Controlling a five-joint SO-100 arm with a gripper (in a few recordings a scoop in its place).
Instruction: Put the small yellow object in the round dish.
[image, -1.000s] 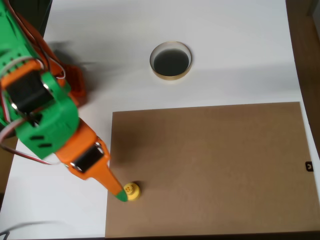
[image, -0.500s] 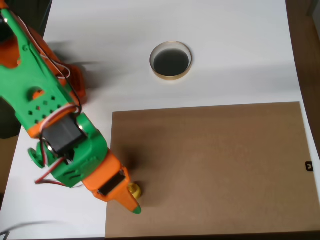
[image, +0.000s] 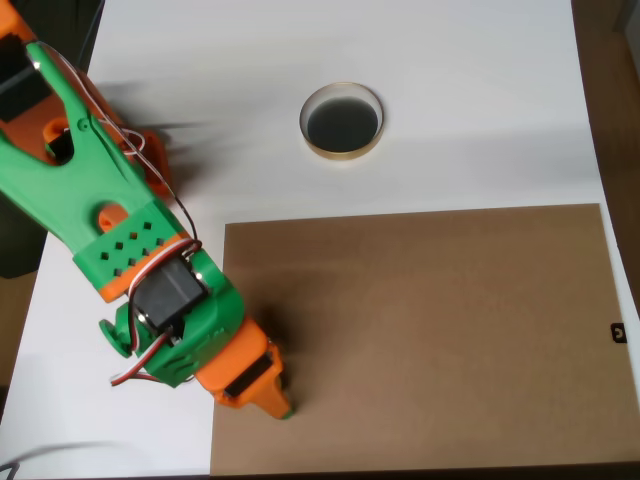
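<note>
The round dish (image: 342, 120), cream-rimmed with a dark inside, stands on the white table at the upper middle of the overhead view. My green and orange gripper (image: 276, 400) points down at the lower left corner of the brown board (image: 430, 330), far from the dish. The small yellow object is hidden under the gripper's body. Only one orange finger with a green tip (image: 283, 410) shows, so how the jaws stand is unclear.
The arm's green links (image: 90, 190) stretch from the upper left across the white table (image: 480, 90). A dark floor strip runs along the right edge. A small black tag (image: 618, 333) sits at the board's right edge.
The arm has stretched further down and right. The gripper has come over the yellow object, which lay beside the fingertip a second ago and is covered now. The dish has not moved.
</note>
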